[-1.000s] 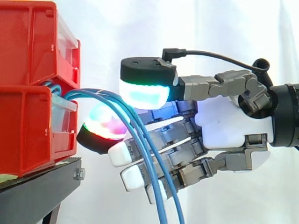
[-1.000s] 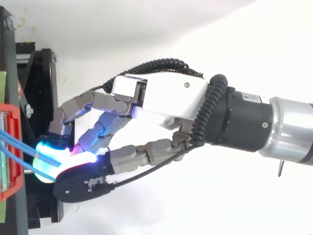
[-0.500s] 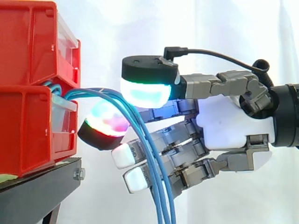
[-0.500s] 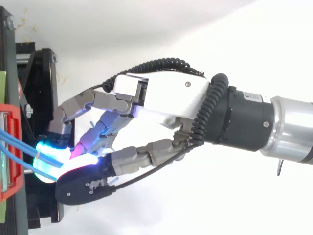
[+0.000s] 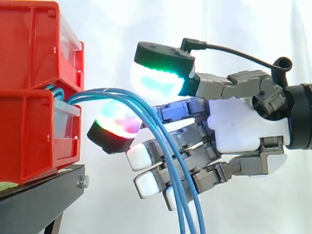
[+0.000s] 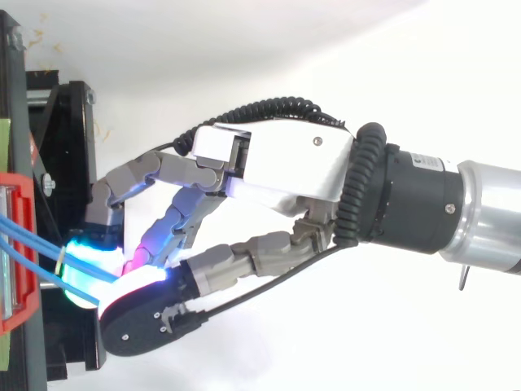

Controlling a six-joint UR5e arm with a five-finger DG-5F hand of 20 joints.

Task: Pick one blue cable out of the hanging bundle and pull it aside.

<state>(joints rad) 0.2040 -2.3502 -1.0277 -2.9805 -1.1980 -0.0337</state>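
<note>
- The blue cables (image 5: 97,94) are coming out from between the two red bins (image 5: 29,131), arching over towards the hand (image 5: 243,131) and hanging down across it in the side view
- The hand is hovering level with the top of that arch, well in among the strands; whether it is gripping a cable or only lying against the bundle I cannot tell
- The cables are looking thin, light and limp, with a smooth jacket that is probably slipping under a loose hold
- They are bending easily and lying so close together that a neighbour is likely to be coming along with the chosen one
- The best place to take hold is looking like the far side of the arch, where the strands are spreading a little; lower down they are still spread apart
- The near ends are sitting inside the bins, so a hard pull is risking a tug on the bins themselves
- The bins are standing on a black stand (image 5: 44,195), and the hanging part is dangling free beside it
- A white curtain (image 5: 122,29) is hanging behind, and open space around the hand is leaving room for drawing one cable aside
</note>
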